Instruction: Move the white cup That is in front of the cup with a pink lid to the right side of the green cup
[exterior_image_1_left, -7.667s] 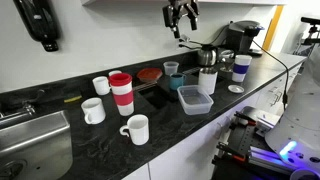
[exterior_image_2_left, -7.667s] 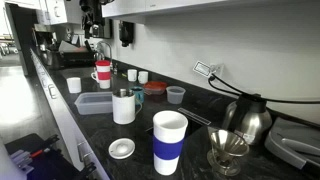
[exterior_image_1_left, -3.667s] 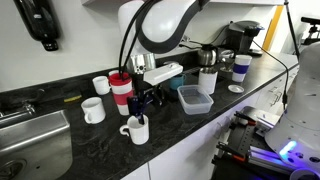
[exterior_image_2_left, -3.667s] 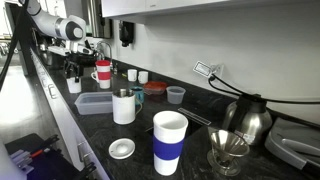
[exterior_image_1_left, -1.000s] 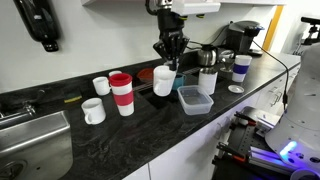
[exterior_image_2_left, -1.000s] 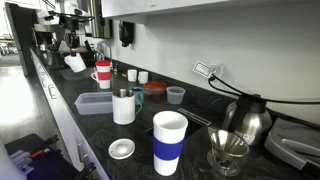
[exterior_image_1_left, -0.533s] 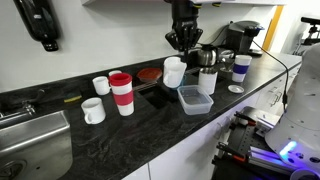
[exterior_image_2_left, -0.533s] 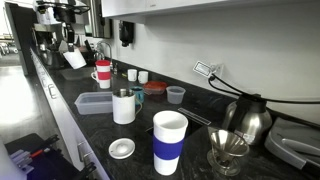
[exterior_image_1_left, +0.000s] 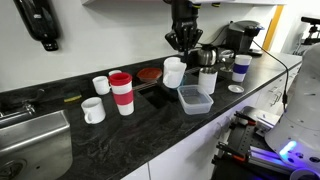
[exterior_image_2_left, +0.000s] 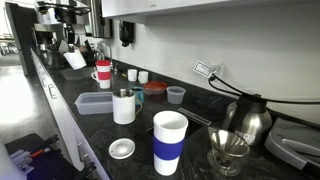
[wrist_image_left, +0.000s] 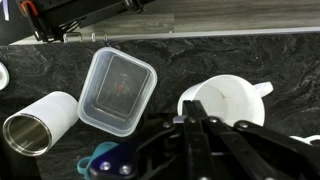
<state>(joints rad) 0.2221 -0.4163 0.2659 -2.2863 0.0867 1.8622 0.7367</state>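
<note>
While the fingers (wrist_image_left: 187, 135) clamp the white cup (exterior_image_1_left: 174, 72) by its rim, it hangs empty above the counter (exterior_image_1_left: 100, 140).

likely green cup (wrist_image_left: 100, 159), cut off below

The white cup (exterior_image_1_left: 174, 72) hangs aloft, seemingly tilted, near the green cup (exterior_image_2_left: 138, 96).

No lettering, brand, number or sign is legible in any view: the white cup (exterior_image_1_left: 174, 73), the cup with a pink lid (exterior_image_1_left: 121, 93) and the blue-banded cup (exterior_image_2_left: 169, 143) show nothing readable on their sides.
</note>
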